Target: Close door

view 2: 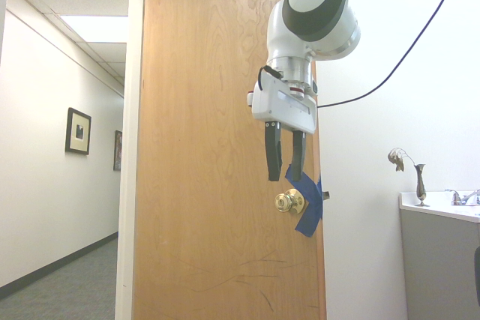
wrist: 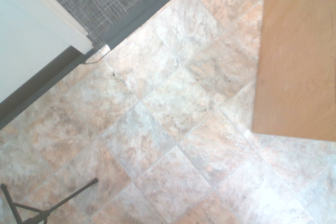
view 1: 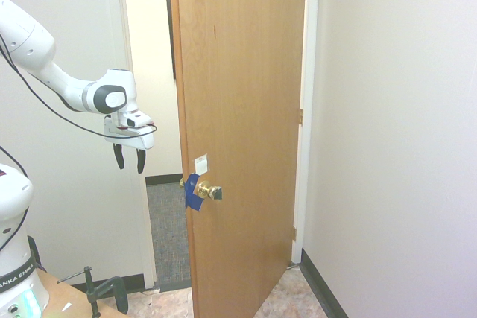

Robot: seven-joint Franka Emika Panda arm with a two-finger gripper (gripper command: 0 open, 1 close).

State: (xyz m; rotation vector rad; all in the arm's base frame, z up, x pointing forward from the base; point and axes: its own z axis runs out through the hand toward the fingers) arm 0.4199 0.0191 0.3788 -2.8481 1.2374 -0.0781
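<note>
In the first exterior view, the door (view 1: 246, 124) is standing ajar at the middle of the picture, its brass knob (view 1: 209, 191) facing the room, with blue tape (view 1: 194, 192) wrapping the edge beside it and a small white label (view 1: 201, 164) sitting just above. The gripper (view 1: 130, 159) is hanging at the left, well apart from the knob, its two dark fingers pointing down and standing apart. Grey carpet (view 1: 168, 232) is showing through the gap, and a dark baseboard (view 1: 322, 288) is running along the foot of the pale right wall (view 1: 395, 124).

In the second exterior view, a hallway is opening at the left, where a framed picture (view 2: 78, 131) is hanging on the wall. At the right, a slim vase (view 2: 421, 185) holding a dried stem is standing on a white countertop (view 2: 442, 207), near a faucet (view 2: 459, 198). The gripper's fingers are pointing down with a gap between them.

In the wrist view, mottled beige floor tiles (wrist: 157, 124) are filling most of the picture, meeting the carpet at a dark strip (wrist: 144, 17). The door's wood is showing above the tiles.
</note>
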